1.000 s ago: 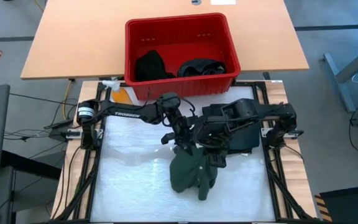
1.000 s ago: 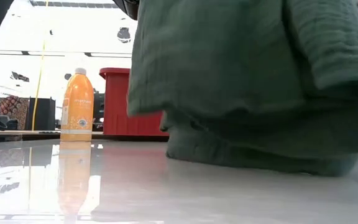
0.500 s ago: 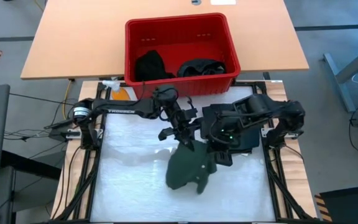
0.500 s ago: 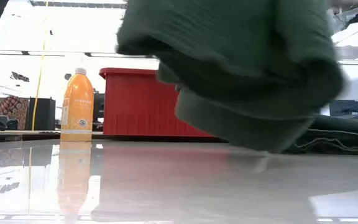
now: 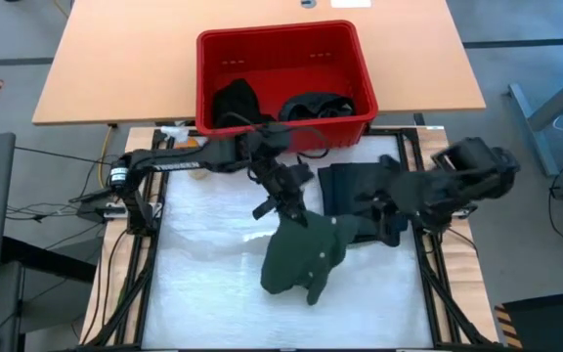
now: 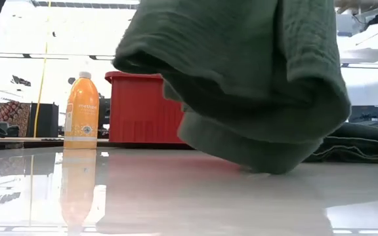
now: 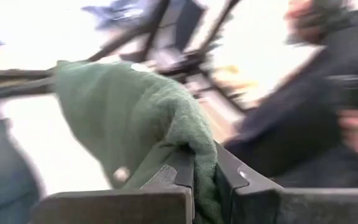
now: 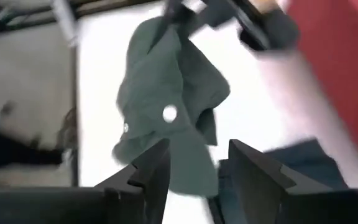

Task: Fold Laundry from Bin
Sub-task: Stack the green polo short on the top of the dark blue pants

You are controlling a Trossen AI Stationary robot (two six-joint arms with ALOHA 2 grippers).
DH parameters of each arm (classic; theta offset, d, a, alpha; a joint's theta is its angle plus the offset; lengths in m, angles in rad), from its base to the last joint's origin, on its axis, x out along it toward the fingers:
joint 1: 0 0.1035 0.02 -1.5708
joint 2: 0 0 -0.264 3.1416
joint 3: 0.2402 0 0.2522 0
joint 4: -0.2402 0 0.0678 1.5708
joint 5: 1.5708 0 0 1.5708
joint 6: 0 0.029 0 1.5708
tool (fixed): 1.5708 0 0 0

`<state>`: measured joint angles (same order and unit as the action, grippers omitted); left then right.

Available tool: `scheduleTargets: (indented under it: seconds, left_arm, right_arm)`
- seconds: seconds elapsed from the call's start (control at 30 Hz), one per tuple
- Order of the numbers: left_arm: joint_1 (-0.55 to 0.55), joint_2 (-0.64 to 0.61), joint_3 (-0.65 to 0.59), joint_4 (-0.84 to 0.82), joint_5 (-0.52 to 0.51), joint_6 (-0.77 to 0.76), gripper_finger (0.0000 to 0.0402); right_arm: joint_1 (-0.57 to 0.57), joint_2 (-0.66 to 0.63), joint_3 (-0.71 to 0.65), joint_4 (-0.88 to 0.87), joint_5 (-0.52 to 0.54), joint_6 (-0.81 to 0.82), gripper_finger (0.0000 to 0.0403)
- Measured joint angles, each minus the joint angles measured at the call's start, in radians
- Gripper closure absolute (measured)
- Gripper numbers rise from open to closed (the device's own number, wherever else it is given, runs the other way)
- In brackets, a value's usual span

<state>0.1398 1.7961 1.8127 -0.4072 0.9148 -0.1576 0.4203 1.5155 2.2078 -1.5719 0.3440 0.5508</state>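
Pinching one edge of the green garment [image 5: 303, 262] shut, the left hand [image 5: 292, 216] dangles it below, brushing the surface [image 5: 203, 284]; it could slip or bunch, the open, empty right hand [image 5: 379, 208] beside it.

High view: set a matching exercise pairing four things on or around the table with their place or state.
Things:
1. green garment
2. red bin
3. left tool
4. right tool

Place or state:
A. open, holding nothing, over a dark folded cloth
B. holds black clothes
C. shut on green cloth
D. hanging, lower end on the white table

Pairs: 1-D, 2-B, 3-C, 4-A
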Motion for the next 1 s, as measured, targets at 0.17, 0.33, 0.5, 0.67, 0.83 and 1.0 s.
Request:
scheduleTargets:
  seconds: [0.17,0.33,0.5,0.67,0.83,1.0]
  left_arm:
    - [-0.005,-0.015,0.207,-0.437,-0.461,0.189,0.0401]
    - [-0.003,-0.015,0.349,-0.606,-0.745,0.158,0.0401]
    - [-0.003,-0.015,0.442,-0.74,-0.949,0.068,0.0401]
    - [-0.003,-0.014,0.476,-0.808,-1.195,-0.127,0.0401]
    - [-0.003,0.038,0.475,-0.801,-1.379,-0.331,0.0401]
    - [-0.014,0.132,0.474,-0.704,-1.456,-0.437,0.0396]
  right_arm:
    - [0.123,-0.105,-0.17,0.097,0.147,0.187,0.0229]
    - [0.218,-0.158,-0.316,0.183,0.169,0.183,0.0256]
    - [0.257,-0.224,-0.435,0.161,0.265,0.263,0.0303]
    - [0.293,-0.316,-0.528,0.163,0.276,0.362,0.0344]
    - [0.321,-0.405,-0.593,0.146,0.263,0.442,0.0381]
    - [0.32,-0.464,-0.623,0.132,0.189,0.448,0.0386]
